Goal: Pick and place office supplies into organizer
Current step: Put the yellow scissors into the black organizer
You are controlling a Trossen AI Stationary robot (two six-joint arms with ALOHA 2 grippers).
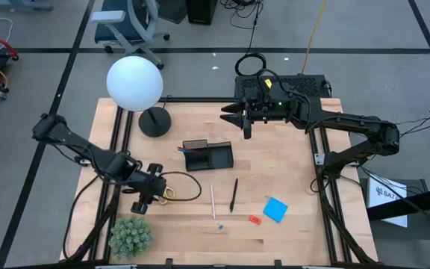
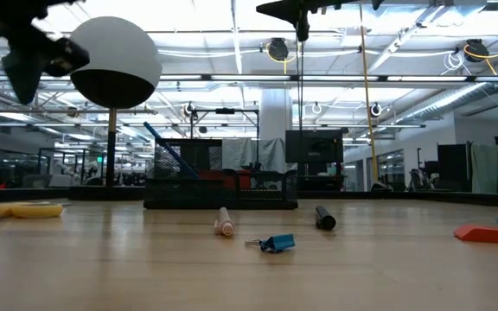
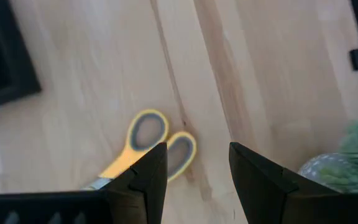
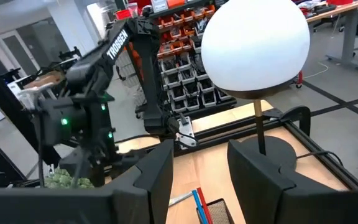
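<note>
L gripper (image 1: 142, 203) hovered low over the wood tabletop (image 1: 290, 172) near its front-left, just beside the yellow-handled scissors (image 1: 169, 193); in the L wrist view its two dark fingers (image 3: 146, 180) stood apart w/ nothing between them, the scissors' yellow loops (image 3: 157, 140) lying on the wood just past the fingertips, not gripped. The spiky green plant (image 1: 130, 236) sat just in front of that gripper at the table's front-left corner. R gripper (image 1: 234, 113) was raised at the back edge of the table, behind the small black divided organizer tray (image 1: 208, 156); its fingers (image 4: 154, 174) were also parted and empty, aimed toward the white globe lamp on a round black base (image 1: 135, 84) at back-left. The organizer sat about mid-table w/ a blue and a red pen (image 1: 186, 149) leaning out its left side. Still loose on the wood, in front of the tray: a pale pink pen (image 1: 213, 202), a black pen (image 1: 234, 194), a tiny blue clip (image 1: 220, 225), a small red-orange piece (image 1: 254, 220) and the blue square note pad (image 1: 275, 209), front-right of centre.
</note>
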